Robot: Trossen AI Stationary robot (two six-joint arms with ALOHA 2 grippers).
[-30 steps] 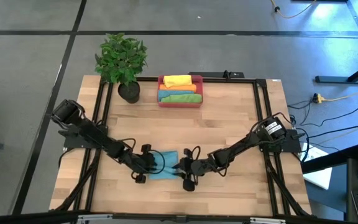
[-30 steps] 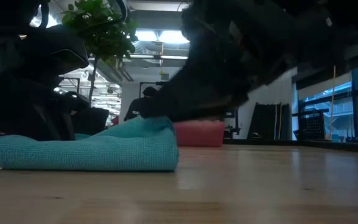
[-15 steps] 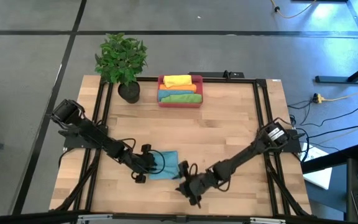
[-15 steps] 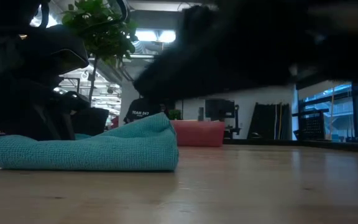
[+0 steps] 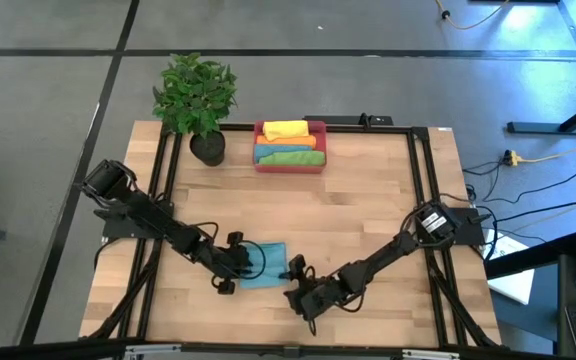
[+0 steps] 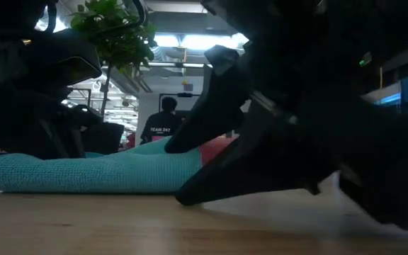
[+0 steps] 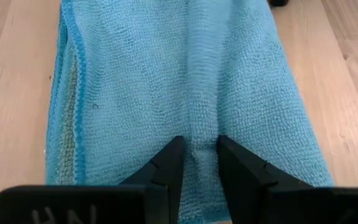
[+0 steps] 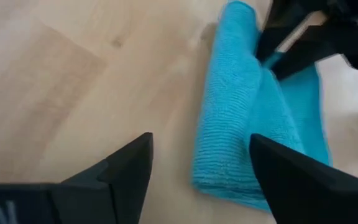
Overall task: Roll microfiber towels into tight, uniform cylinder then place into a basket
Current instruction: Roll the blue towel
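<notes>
One teal towel [image 5: 265, 266] lies folded near the counter's [image 5: 368, 220] front edge, its long axis running front to back. Left hand [image 7: 194, 163] pinches a ridge of it; right hand [image 8: 197, 165] stands released beside it. Behind, a person's shirt [image 6: 163, 128] reads "TEAM 247".

towel [image 5: 264, 265] btwn grippers, basket [image 5: 289, 161] behind, w/ plant [image 5: 196, 96]

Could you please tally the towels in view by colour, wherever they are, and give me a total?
Yellow towel, in the basket: 1
Orange towel, in the basket: 1
Blue towel, in the basket: 1
Green towel, in the basket: 1
Teal-blue towel, on the table, pinched by the left gripper: 1
Total: 5
</notes>
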